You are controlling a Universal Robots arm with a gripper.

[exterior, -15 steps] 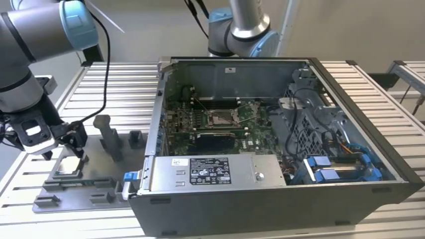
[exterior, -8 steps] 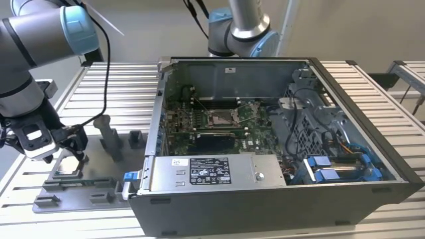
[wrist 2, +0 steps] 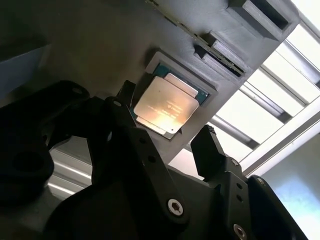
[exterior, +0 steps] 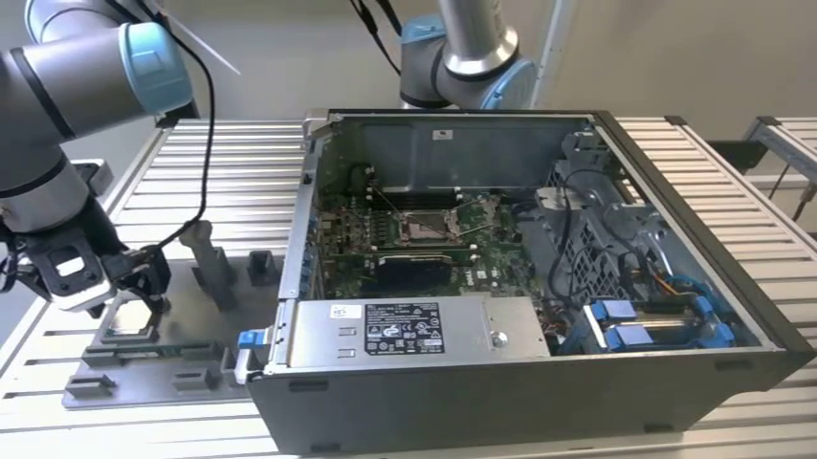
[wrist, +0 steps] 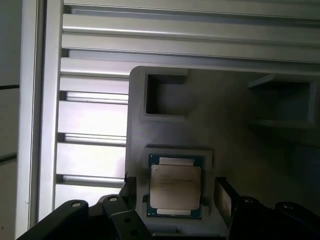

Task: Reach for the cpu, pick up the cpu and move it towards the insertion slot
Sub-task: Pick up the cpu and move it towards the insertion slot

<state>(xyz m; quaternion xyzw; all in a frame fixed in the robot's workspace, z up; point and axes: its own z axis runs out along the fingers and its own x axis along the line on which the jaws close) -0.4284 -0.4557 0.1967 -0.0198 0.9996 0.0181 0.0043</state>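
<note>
Your gripper (wrist 2: pixel 168 110) sat open astride the cpu (wrist: pixel 175 187), holding nothing. An off-centre close could've wedged it in the fixture (wrist 2: pixel 125 45).

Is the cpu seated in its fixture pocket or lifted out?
Seated. In the first wrist view the cpu lies flat in the recess of the grey fixture; the open gripper straddles it.

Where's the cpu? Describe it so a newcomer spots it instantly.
At the exterior view's left of the open computer case lies a grey fixture plate. The cpu sits flat in its square recess, straddled by the open gripper. It is the only shiny silvery square, green-edged; the neighbouring slot holds a thin memory stick, other pockets are bare grey.
</note>
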